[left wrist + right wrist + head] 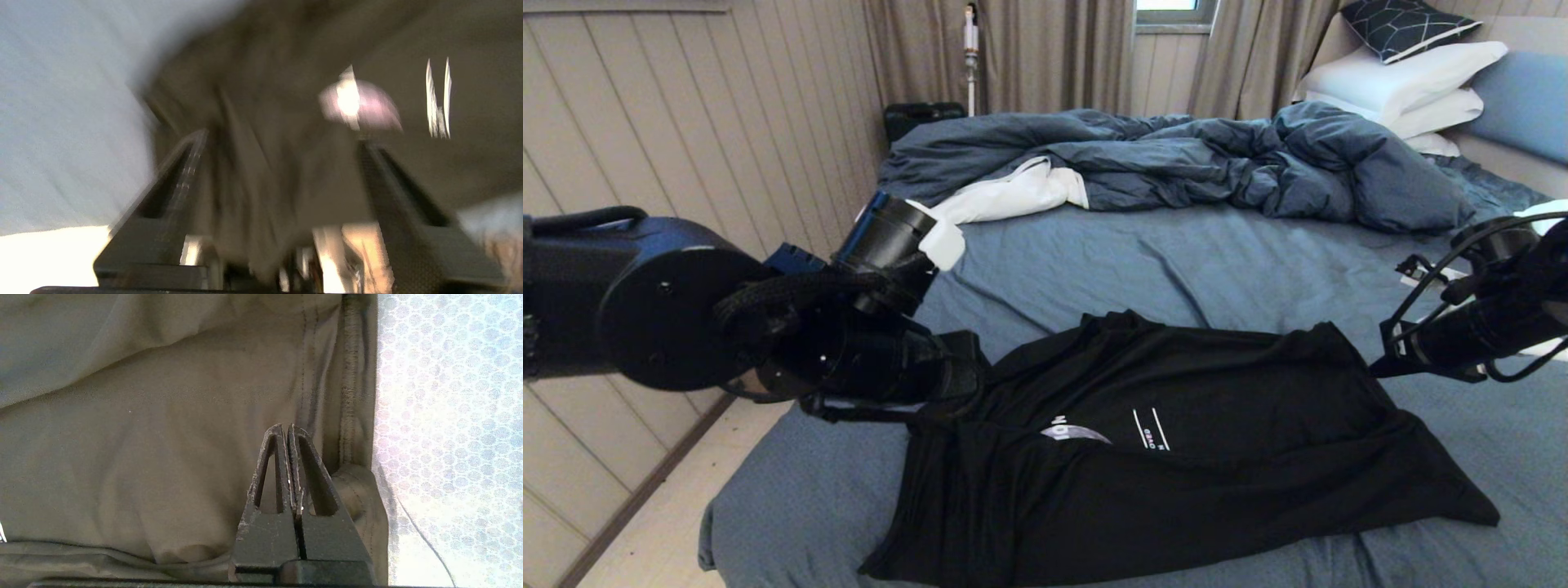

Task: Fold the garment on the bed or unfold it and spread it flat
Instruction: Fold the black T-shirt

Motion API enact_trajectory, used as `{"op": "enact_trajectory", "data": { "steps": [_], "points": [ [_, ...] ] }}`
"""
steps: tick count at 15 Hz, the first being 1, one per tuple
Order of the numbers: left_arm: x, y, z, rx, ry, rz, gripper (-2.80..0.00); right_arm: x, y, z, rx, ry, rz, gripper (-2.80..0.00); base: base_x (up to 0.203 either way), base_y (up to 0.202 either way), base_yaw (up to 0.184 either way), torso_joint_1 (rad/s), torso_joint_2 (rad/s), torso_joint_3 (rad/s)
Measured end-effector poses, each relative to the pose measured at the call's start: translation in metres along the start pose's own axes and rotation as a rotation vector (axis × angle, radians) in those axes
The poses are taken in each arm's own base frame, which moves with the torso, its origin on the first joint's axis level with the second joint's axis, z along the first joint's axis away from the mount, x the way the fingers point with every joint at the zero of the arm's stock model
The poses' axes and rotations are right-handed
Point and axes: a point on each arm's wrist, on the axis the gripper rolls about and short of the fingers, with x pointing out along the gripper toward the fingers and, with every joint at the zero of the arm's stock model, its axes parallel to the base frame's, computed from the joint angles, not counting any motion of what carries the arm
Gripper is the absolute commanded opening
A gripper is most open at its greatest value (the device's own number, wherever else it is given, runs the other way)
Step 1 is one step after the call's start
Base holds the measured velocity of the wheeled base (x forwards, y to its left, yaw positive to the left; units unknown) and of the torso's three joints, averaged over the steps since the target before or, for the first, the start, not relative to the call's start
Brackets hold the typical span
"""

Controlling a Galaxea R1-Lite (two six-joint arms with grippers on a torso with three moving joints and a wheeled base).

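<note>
The garment [1176,441], a black T-shirt, lies on the near half of the bed [1176,245], on the slate-blue sheet, folded over itself into a long band whose long axis runs across the bed from the robot's left to its right, tilted a little so that the left end sits nearer the foot edge. Its wide, bunched end reaches the near left edge of the mattress, while the other end stays wide toward the right. On the upper layer a grey moon print [1076,433] with part of its white lettering and two slanted white lines [1150,429] face up near the middle of the band. The left gripper [282,141] hovers over the left end of the shirt with its fingers [188,163] spread apart and only loose cloth showing between them; nothing is clamped. The right gripper [285,430] rests low against the shirt's right end, close beside a stitched hem, its jaws pressed together; whether cloth is caught between them cannot be told. Beyond the shirt, a rumpled dark blue duvet [1217,163] with white lining lies across the far side of the bed, and white pillows [1405,86] are stacked at the far right.
</note>
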Motion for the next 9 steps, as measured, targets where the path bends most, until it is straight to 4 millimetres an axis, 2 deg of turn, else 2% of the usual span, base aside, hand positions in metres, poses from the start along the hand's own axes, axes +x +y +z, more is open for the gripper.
{"op": "enact_trajectory", "data": {
  "steps": [2, 4, 7, 9],
  "points": [
    [0.015, 0.008, 0.016, 0.024, -0.020, 0.029, -2.80, -0.002, 0.000, 0.001, 0.003, -0.012, -0.001, -2.80, 0.000, 0.000, 0.000, 0.000, 0.00, 0.000],
    [0.038, 0.012, 0.024, 0.082, -0.039, 0.032, -2.80, -0.002, 0.000, 0.003, 0.003, -0.033, -0.002, -2.80, 0.000, 0.000, 0.000, 0.000, 0.00, 0.000],
    [0.079, 0.013, 0.027, 0.162, -0.080, 0.029, -2.80, -0.002, 0.000, 0.003, 0.003, -0.034, -0.002, -2.80, 0.000, 0.000, 0.000, 0.000, 0.00, 0.000],
    [0.096, 0.013, 0.025, 0.177, -0.080, 0.036, -2.80, -0.002, 0.000, 0.003, 0.003, -0.034, -0.001, -2.80, 0.000, 0.000, 0.000, 0.000, 0.00, 0.000]
  ]
}}
